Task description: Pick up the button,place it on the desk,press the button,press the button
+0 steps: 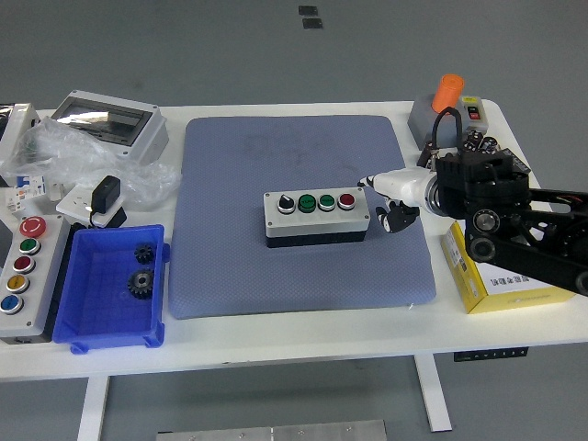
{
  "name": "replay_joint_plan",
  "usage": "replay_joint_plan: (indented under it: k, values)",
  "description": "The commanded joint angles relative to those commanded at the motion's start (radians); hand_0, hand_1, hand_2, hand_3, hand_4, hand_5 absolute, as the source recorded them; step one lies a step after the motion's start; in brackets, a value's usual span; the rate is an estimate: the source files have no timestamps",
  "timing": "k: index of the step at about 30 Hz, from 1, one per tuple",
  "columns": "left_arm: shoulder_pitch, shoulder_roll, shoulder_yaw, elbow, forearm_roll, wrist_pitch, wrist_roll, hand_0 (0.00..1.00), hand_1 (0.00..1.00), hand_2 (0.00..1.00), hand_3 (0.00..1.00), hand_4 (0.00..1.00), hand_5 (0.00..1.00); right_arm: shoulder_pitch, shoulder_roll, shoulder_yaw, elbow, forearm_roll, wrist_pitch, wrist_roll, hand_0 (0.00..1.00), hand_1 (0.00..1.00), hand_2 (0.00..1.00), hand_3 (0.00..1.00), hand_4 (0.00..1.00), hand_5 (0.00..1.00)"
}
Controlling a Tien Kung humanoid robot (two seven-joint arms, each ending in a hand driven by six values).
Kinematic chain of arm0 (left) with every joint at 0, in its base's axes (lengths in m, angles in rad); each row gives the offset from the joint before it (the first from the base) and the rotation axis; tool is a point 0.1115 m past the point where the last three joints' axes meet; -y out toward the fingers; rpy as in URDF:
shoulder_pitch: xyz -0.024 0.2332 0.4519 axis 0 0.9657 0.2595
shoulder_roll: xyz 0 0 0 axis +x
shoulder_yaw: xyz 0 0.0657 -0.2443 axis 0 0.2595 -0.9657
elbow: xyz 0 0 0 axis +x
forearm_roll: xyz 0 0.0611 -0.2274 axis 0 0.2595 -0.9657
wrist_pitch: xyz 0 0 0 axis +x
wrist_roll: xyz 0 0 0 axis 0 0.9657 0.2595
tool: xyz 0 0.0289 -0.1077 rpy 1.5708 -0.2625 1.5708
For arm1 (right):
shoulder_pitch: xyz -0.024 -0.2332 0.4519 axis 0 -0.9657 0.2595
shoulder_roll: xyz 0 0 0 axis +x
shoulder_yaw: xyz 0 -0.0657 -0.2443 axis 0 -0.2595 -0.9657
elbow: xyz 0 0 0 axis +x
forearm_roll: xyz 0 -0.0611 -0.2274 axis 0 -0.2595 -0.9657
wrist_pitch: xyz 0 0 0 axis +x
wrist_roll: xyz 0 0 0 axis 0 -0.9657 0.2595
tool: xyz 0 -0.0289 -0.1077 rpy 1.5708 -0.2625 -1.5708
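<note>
While the button box (317,218) sits upright near the middle of the blue-grey mat (299,211) on the white table (303,335), the right hand (393,197) hovers just beside its right end. Its fingers look curled, empty, not gripping the box.

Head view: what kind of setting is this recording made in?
Probably an electrical or industrial-controls workbench in a lab: a grey four-control button box on a blue-grey mat, a second grey box of coloured pushbuttons, and black gears in a blue plastic bin.
</note>
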Motion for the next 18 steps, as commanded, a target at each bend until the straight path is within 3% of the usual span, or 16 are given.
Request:
replay_joint_plan:
  k: [11, 18]
  values:
    - [0.000, 0.000, -0.006, 0.000, 0.006, 0.002, 0.010, 0.706, 0.686, 0.570, 0.605, 0.618, 0.060, 0.002, 0.003, -0.023, 0.047, 0.010, -0.009, 0.000, 0.308, 0.257, 0.235, 0.998, 0.193, 0.002]
    - [-0.001, -0.001, -0.008, 0.000, 0.008, 0.002, 0.011, 0.706, 0.687, 0.570, 0.605, 0.620, 0.061, 0.001, 0.014, -0.033, 0.040, 0.015, -0.014, 0.000, 0.305, 0.256, 0.236, 0.998, 0.190, 0.002]
